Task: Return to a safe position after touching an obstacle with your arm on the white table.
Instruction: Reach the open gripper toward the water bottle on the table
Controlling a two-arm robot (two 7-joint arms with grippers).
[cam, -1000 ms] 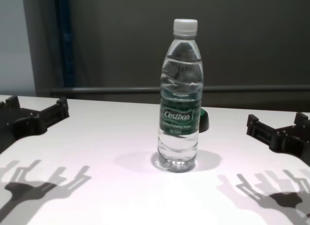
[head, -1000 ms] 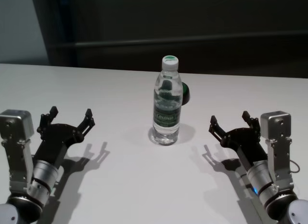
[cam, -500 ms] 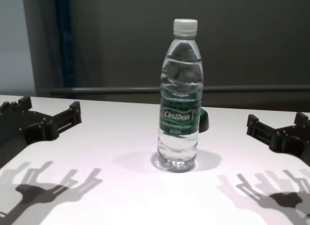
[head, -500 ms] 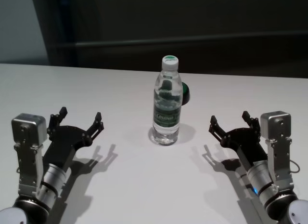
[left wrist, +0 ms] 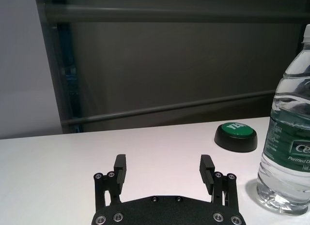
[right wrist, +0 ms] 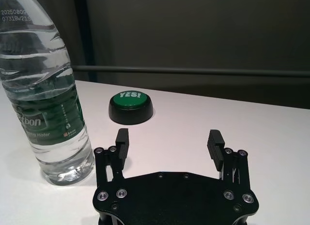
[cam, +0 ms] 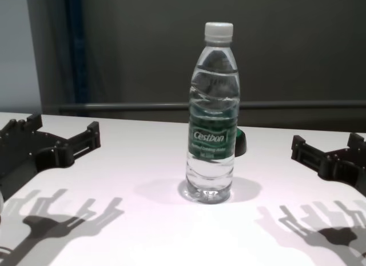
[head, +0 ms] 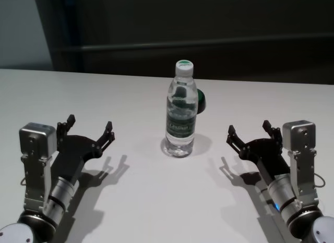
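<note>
The white worktop (head: pixel 141 201) fills the lower part of the head view, with a dark wall behind its far edge. The left gripper (head: pixel 87 132) hovers low over the worktop's near left part, its fingers (left wrist: pixel 120 168) spread wide and holding nothing; it points forward and slightly toward the middle, well apart from the bottle. The right gripper (head: pixel 249 132) sits over the near right part, its fingers (right wrist: pixel 122 140) likewise spread wide and empty, also clear of the bottle. The bottle (head: pixel 181 110) stands upright near the middle of the worktop, between the two grippers and a little farther out than both, white cap on and green label facing the robot. Just behind the bottle, to its right, lies a low black button (right wrist: pixel 130 107) with a green top marked "YES!", near the bottle; whether they touch cannot be told.
</note>
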